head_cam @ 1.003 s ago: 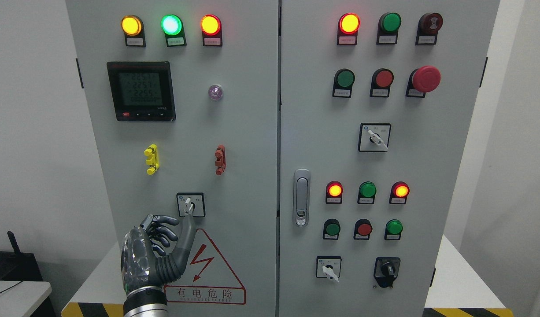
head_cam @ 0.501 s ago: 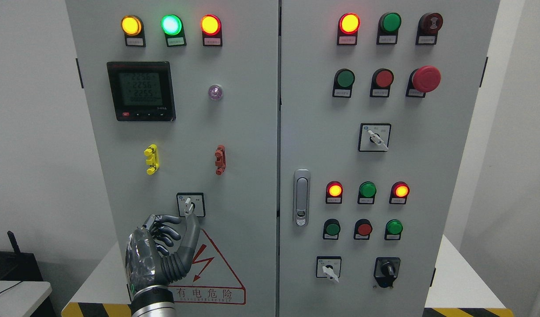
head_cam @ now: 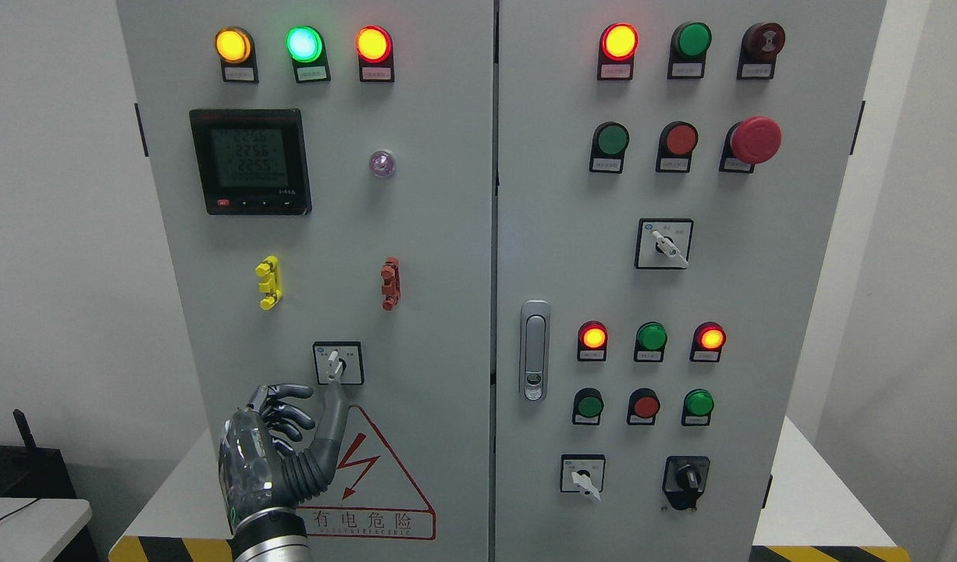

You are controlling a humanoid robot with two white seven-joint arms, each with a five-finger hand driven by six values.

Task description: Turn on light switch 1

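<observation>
Left hand (head_cam: 279,445) comes in at the bottom left of the cabinet's left door (head_cam: 439,234). Thumb raised, its tip just under the small rotary switch (head_cam: 338,363); I can't tell whether it touches the white lever. The other four fingers (head_cam: 287,406) are curled in toward the palm, clamped on nothing. Right hand doesn't show.

Change from half a second ago: small. The hand sits slightly lower and a bit further left, and the thumb tip is a touch further below the switch plate. A second ago the wrist was further left still, so the net motion is a small shuffle beneath the switch. Switch lever looks the same in all three frames: pointing up, leaning slightly left. No visible rotation.

The switch is directly above the thumb, at the top edge of the red warning triangle (head_cam: 385,476), which lies just right of the hand and partly behind it. Higher up: yellow clip (head_cam: 268,282) above the fingers, red clip (head_cam: 390,283) up and to the right, black meter (head_cam: 250,161) well above, then a row of three lamps at the top: amber (head_cam: 233,44), green (head_cam: 304,44), red (head_cam: 373,44), all lit, unchanged across frames.

Far right of the hand, the right door (head_cam: 798,312) has its own lamps, push buttons and selector switches; no differences there.
</observation>
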